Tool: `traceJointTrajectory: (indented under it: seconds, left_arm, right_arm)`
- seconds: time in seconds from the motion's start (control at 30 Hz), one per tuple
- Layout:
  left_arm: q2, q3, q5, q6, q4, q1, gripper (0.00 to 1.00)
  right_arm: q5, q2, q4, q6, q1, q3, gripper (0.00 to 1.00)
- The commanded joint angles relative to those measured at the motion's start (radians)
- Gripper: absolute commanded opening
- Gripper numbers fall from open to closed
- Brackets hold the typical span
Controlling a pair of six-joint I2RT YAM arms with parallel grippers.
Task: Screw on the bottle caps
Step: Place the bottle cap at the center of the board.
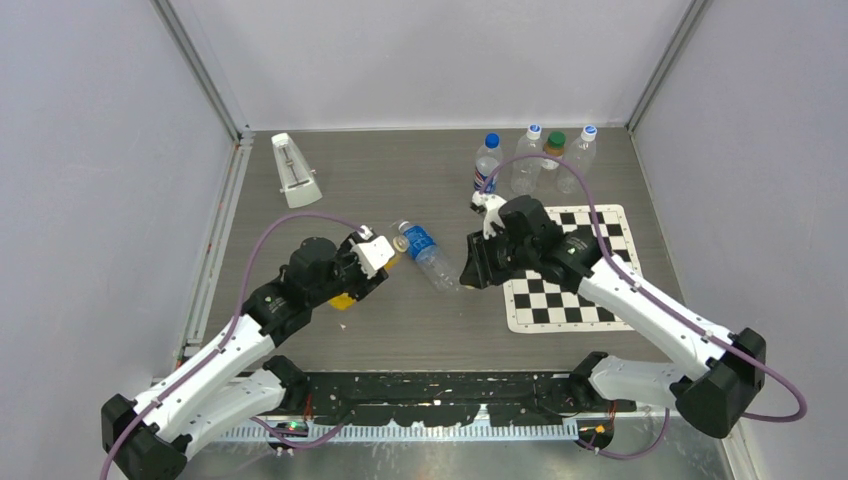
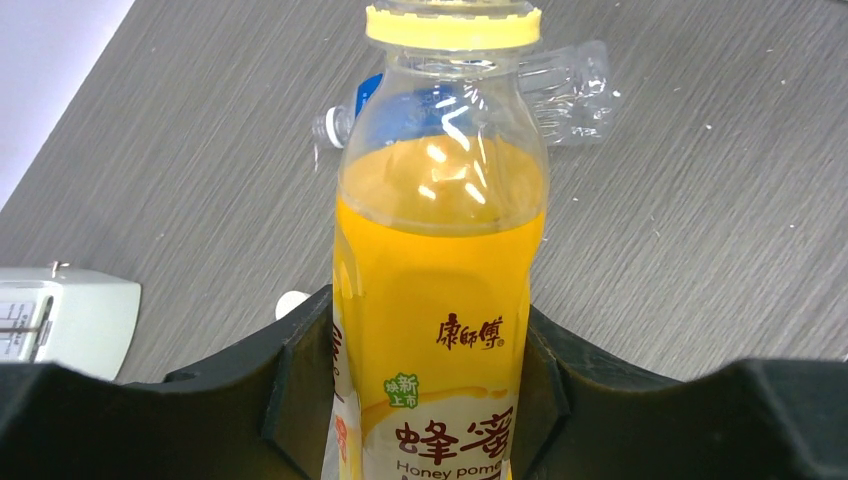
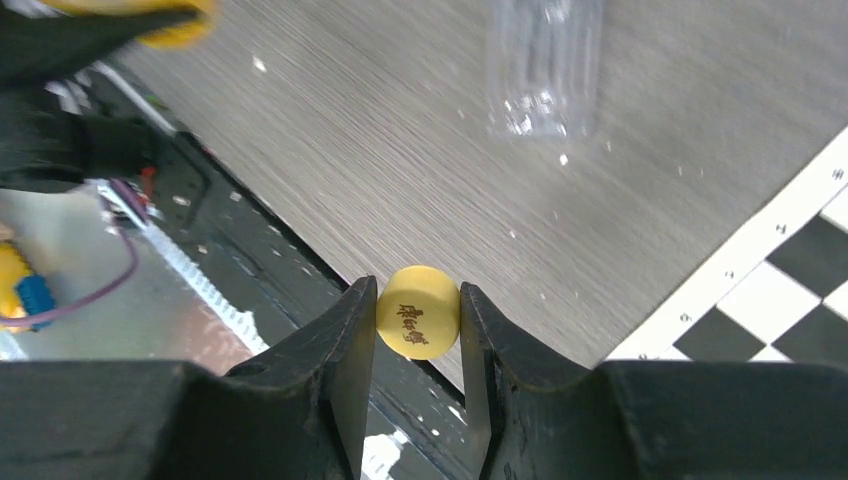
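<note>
Right wrist view: yellow cap (image 3: 418,312) pinched tight between the two black fingers (image 3: 345,345) of the right gripper (image 3: 416,296), one finger on each side, brown writing on its round face. Held up off the desk (image 3: 420,150), over its middle. Just a sliver in sight in the top view, at that gripper's fingertips.

Left wrist view: left gripper (image 2: 430,400) squeezing a juice bottle (image 2: 440,250) around its lower half, pressed to both sides. Orange juice inside, most of the way up. Yellow band at the neck, cut off by the top of the picture, so hard to tell open or closed. In the top view, mostly hidden under the left gripper.

Cap and juice bottle apart, with a clear water bottle (image 1: 428,256) lying flat on the desk between the two grippers. Mouth of that one too small to make out from above.

Near the far edge, a row of four standing bottles (image 1: 527,160), just past a checkered mat (image 1: 570,290). Toward the far left corner, a white metronome (image 1: 296,170).
</note>
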Motion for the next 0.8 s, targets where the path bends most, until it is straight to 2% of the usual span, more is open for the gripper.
traceJointTrajectory:
  seconds: [0.0,0.23,0.4,0.67,0.7,0.77]
  left_arm:
    - [-0.009,0.038,-0.046,0.021,0.009,0.001,0.0]
    - [-0.024,0.025,-0.043,0.02,0.019,0.002,0.0]
    - [-0.03,0.02,-0.045,0.02,0.024,0.002,0.0]
    - [-0.043,0.013,-0.048,0.02,0.034,0.002,0.0]
    - [-0.043,0.013,-0.048,0.02,0.035,0.001,0.0]
    - [-0.046,0.011,-0.05,0.02,0.037,0.001,0.0]
  right_arm:
    - [0.092,0.045,0.056,0.01,0.051,-0.111,0.0]
    - [0.232,0.217,0.22,0.017,0.175,-0.199,0.03]
    - [0.3,0.354,0.228,0.006,0.222,-0.182,0.08]
    - [0.352,0.459,0.139,0.025,0.259,-0.144,0.2]
    - [0.355,0.463,0.13,0.027,0.262,-0.135,0.27]
    - [0.355,0.475,0.099,0.027,0.267,-0.117,0.47]
